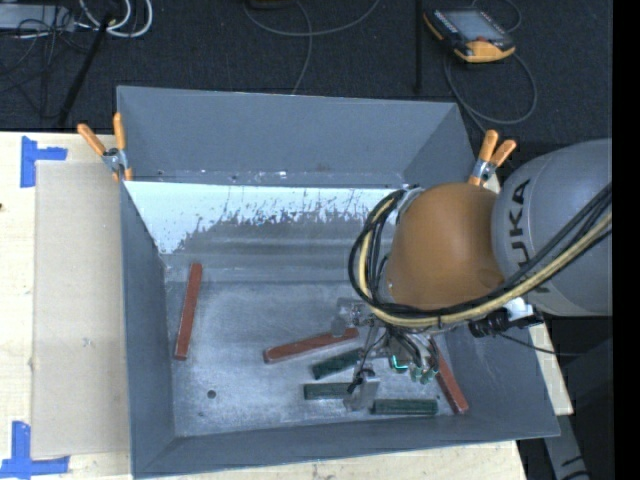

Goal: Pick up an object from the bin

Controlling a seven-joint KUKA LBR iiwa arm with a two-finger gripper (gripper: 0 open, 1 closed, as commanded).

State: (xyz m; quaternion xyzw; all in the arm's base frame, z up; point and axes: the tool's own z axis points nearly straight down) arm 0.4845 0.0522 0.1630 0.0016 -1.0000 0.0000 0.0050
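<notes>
Nearest my camera sat the brown cover (440, 243) on the wrist, with cables looped round it, hiding much of what hung below. Under it the gripper (372, 380) was low in the near right part of the bin (290, 148). I could not tell whether it was spread or pressed together, and nothing showed as gripped.

Just beside its tip lay a short green stick (333, 367), tilted, and a flat green stick (326, 392) closer to the front wall. A third green stick (405, 406) lay just right of that, along the same wall. A long reddish-brown stick (308, 347) slanted from the bin's middle toward the gripper. A right-hand reddish-brown stick (452, 388) slanted partly under the arm. Well apart, by the left wall, lay a lone reddish-brown stick (187, 311).

I judged the step to be settling onto one of the green sticks. To do it well I would have:
- set the gripper across a stick's narrow width, near its middle, so it would not swing;
- gone right down to the metal floor, since these thin pieces lie flush;
- kept clear of the neighbouring stick, so that two did not come up together;
- lifted straight up.
</notes>
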